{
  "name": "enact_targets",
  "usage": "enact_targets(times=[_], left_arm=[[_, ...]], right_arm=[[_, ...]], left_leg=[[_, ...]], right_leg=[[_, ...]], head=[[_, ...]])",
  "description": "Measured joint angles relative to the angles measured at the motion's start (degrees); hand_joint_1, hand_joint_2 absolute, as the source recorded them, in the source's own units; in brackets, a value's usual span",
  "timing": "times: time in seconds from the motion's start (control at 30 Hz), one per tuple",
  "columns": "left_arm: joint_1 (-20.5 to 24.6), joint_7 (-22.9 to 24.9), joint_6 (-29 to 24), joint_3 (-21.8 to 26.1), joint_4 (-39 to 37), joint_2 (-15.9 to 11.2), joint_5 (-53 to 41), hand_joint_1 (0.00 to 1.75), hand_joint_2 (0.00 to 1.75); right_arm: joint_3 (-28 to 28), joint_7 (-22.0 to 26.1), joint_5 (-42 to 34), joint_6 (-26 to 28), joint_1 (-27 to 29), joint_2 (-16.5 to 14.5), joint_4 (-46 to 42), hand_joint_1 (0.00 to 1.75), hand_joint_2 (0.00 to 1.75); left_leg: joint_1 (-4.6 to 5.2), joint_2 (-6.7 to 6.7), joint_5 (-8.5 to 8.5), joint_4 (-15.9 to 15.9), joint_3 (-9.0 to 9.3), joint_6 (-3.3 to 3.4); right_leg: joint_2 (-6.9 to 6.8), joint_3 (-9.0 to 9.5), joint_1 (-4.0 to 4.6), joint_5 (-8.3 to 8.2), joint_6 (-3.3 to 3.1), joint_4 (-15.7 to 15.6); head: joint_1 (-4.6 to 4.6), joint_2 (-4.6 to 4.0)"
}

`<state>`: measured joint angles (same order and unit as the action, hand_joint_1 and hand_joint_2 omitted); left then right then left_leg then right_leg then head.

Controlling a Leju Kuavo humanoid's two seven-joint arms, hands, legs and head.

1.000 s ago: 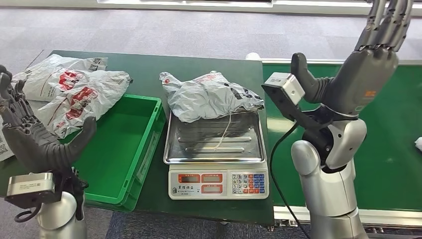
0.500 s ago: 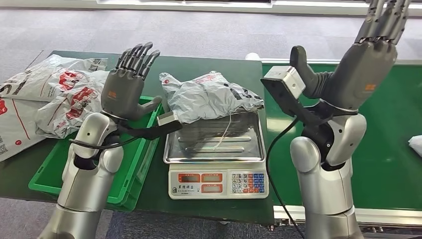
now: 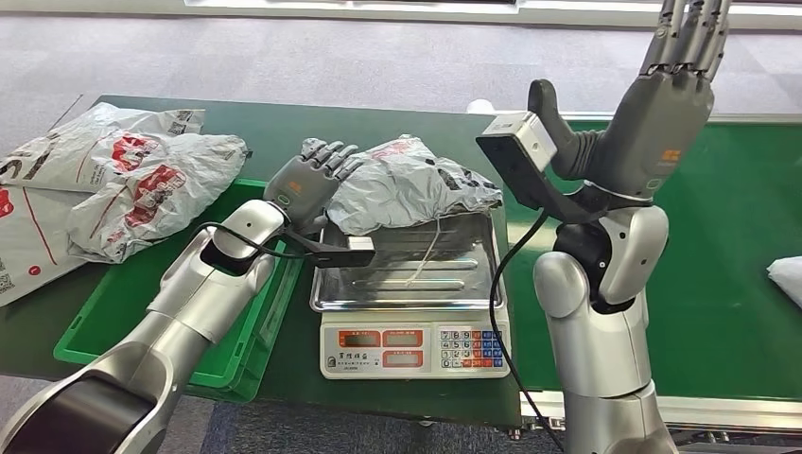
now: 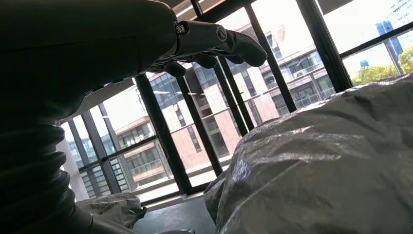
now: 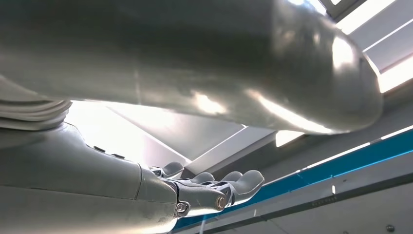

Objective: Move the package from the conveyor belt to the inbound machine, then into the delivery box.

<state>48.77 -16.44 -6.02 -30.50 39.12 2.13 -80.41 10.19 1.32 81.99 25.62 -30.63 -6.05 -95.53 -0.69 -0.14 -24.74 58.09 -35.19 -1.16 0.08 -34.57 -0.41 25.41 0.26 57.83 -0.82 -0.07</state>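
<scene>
My left hand (image 3: pixel 307 177) has swung onto the package (image 3: pixel 402 194) at the scale (image 3: pixel 413 284) tray's far edge, fingers spread (nothing gripped); a shallow grasp could drag it off.

Centre of the head view: we see a crinkled silver-grey package (image 3: pixel 407 194) with red and black print on a steel-tray scale (image 3: pixel 413 352) with red and blue keys. Left: bright green crate (image 3: pixel 227 274); upper left: white bags (image 3: pixel 123 180) with red patterns. Right: dark green conveyor belt (image 3: pixel 747 284).
</scene>
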Motion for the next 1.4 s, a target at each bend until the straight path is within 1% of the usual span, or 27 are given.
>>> enact_targets(times=[0.23,0.43,0.73,0.87,0.97,1.13,1.27,1.4], left_arm=[[0.83,0.97,0.09,-1.64,-4.35,-0.2,-0.1,0.0,1.75],[0.98,1.1,0.16,-2.57,-5.68,-0.71,-0.19,0.0,1.75],[1.09,1.13,0.29,-2.62,-6.84,-0.93,-0.25,0.0,1.75],[1.07,1.13,1.11,-3.38,-7.37,-1.1,-0.75,1.72,1.75],[0.87,0.76,0.29,-3.98,-7.84,-1.28,-0.42,1.75,1.75],[0.17,1.3,-3.4,-4.03,-7.41,-1.86,1.17,1.75,1.75],[-0.44,2.26,-5.26,-3.55,-5.08,-2.92,2.48,1.75,1.75],[-1.8,3.36,-6.0,-1.68,-1.81,-3.87,2.48,1.75,1.75]], right_arm=[[0.0,0.19,-0.16,0.21,-0.02,0.0,0.83,0.0,0.0],[0.0,0.26,-0.22,0.36,-0.03,0.0,1.36,0.0,0.0],[0.0,0.3,-0.26,0.39,-0.03,0.0,1.72,0.0,0.0],[0.0,0.4,-0.39,0.48,-0.04,-0.07,1.83,0.0,0.0],[0.03,0.47,-0.39,0.71,-0.03,-0.11,2.01,0.0,0.0],[0.04,0.45,-0.37,1.32,0.41,-0.11,2.08,0.0,0.0],[0.04,0.22,0.19,1.55,1.55,-0.11,2.03,0.0,0.0],[0.04,-0.32,0.95,1.62,2.59,-0.11,1.97,0.0,0.0]], left_leg=[[0.0,-0.02,-0.01,-0.01,-0.04,0.0],[0.0,-0.02,0.0,-0.01,-0.04,0.0],[0.0,-0.02,0.0,-0.01,-0.04,0.0],[0.0,-0.04,0.0,-0.01,-0.05,0.0],[0.0,-0.05,0.0,-0.01,-0.05,0.0],[0.0,-0.05,0.0,-0.01,-0.05,0.0],[0.0,-0.05,0.0,-0.01,-0.05,0.0],[0.0,-0.05,0.0,-0.01,-0.06,0.0]], right_leg=[[-0.01,-0.01,0.0,0.0,0.0,0.0],[-0.03,-0.01,0.0,0.0,0.0,0.0],[-0.04,-0.01,0.0,0.0,0.0,0.0],[-0.04,-0.01,0.0,0.0,0.0,0.0],[-0.04,-0.01,0.01,0.0,0.0,0.0],[-0.04,-0.01,0.01,0.0,0.0,0.0],[-0.04,-0.02,0.01,0.01,0.0,0.0],[-0.03,-0.03,0.01,0.01,-0.01,0.0]], head=[[0.0,0.0],[0.01,0.0],[0.01,0.0],[0.01,0.0],[0.0,0.0],[0.0,0.0],[0.0,0.0],[-0.01,0.0]])
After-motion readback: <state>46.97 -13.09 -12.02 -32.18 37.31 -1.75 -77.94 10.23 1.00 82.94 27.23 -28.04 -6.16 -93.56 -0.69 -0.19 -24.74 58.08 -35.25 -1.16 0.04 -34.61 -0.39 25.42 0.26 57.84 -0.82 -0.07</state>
